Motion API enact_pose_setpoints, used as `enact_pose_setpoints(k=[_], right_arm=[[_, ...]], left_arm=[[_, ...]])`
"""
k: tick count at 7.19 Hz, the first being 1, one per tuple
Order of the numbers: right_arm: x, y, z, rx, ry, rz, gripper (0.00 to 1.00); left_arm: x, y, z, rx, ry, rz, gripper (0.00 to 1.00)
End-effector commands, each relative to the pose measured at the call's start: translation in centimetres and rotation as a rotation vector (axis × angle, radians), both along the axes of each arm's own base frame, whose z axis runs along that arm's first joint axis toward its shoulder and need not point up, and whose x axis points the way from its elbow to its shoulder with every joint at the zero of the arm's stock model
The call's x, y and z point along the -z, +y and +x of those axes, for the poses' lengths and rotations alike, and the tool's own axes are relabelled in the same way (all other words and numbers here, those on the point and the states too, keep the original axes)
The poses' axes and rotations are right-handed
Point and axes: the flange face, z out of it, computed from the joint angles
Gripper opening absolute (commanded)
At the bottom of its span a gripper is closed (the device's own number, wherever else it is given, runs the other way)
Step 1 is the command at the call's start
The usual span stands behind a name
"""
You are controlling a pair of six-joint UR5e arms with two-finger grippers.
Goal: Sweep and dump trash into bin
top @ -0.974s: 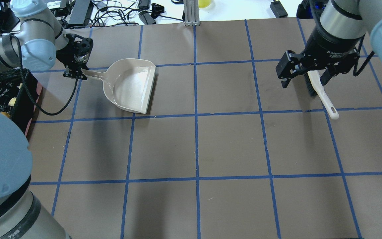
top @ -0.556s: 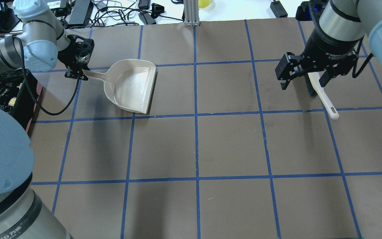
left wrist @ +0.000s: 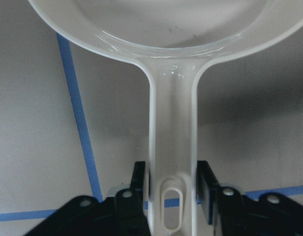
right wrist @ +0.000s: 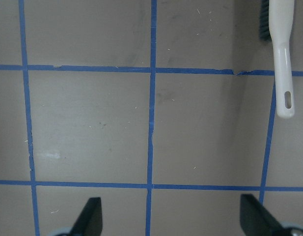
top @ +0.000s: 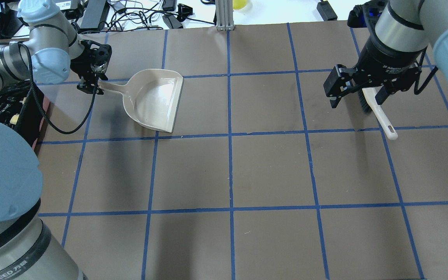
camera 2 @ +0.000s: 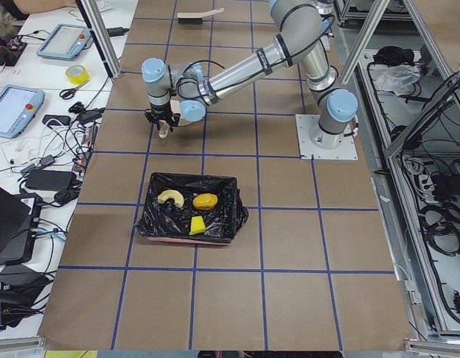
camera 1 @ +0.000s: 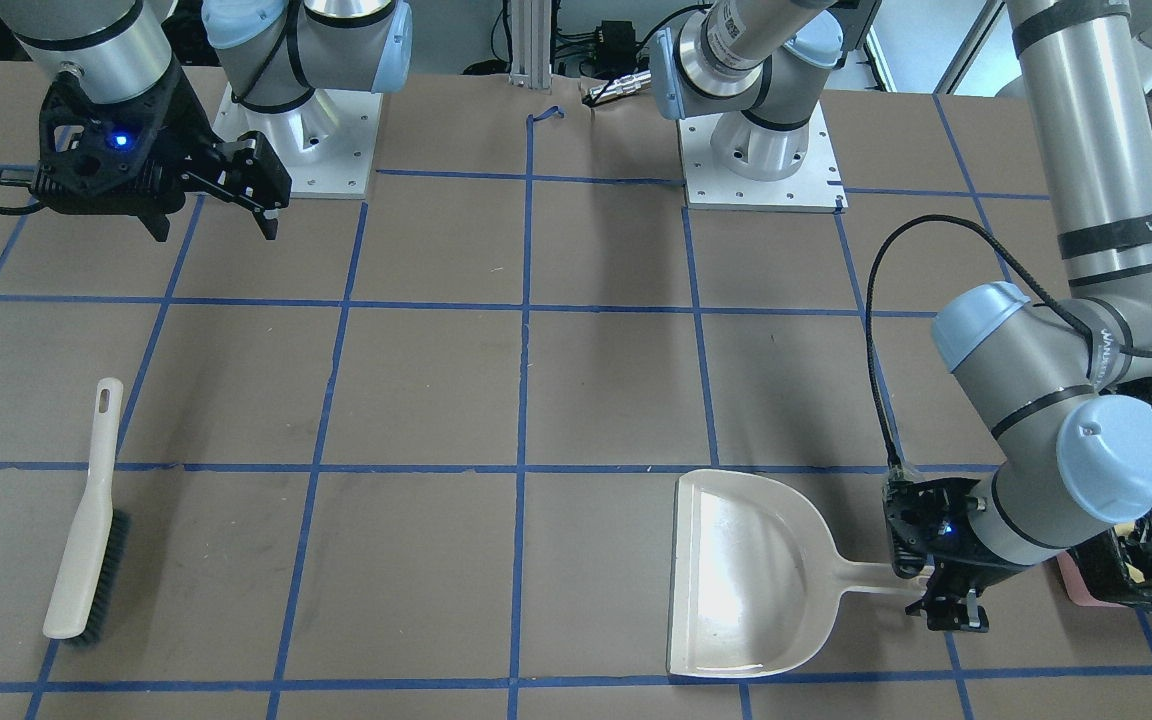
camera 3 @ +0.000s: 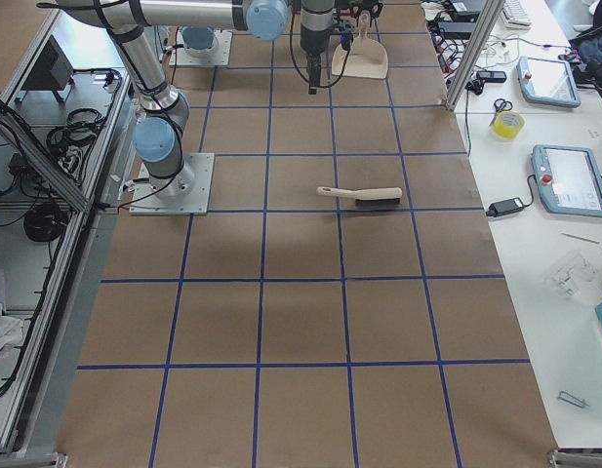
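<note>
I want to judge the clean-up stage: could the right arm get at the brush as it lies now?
Probably yes. The brush lies flat with nothing on or beside it, and the right gripper hangs open above it, a little aside, holding nothing.

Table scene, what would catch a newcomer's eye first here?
Probably the beige dustpan on the robot's left side of the table, its handle between the left hand's opening fingers. Next comes the black-lined bin at that end of the table, with three food scraps already inside. On the robot's right side a brush lies loose on the table, and the open right hand hovers high nearby.
</note>
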Motion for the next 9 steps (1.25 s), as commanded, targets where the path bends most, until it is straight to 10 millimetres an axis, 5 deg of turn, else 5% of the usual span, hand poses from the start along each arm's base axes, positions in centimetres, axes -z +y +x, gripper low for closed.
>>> enact_pose_setpoints(k=[1, 3, 5, 7, 9], right_arm=[[-0.2, 0.1, 0.0, 0.001, -0.002, -0.003, 1.00], [-1.2, 0.9, 0.0, -0.002, -0.002, -0.025, 1.00], [-1.2, 1.2, 0.2, -0.011, -0.009, -0.011, 1.00], [-2.1, 2.2, 0.2, -0.011, -0.005, -0.016, 1.00], [-1.9, 2.4, 0.2, -0.025, -0.003, 0.003, 1.00]], left_arm=[[-2.3, 0.5, -0.5, -0.103, 0.004, -0.022, 0.72], [-5.1, 1.1, -1.2, -0.253, 0.013, -0.056, 0.73], [-11.4, 2.8, -6.2, -0.431, 0.063, -0.103, 0.78], [-18.3, 6.5, -8.2, -0.629, 0.078, -0.018, 0.96], [-22.8, 11.0, -9.0, -0.887, 0.072, 0.052, 1.00]])
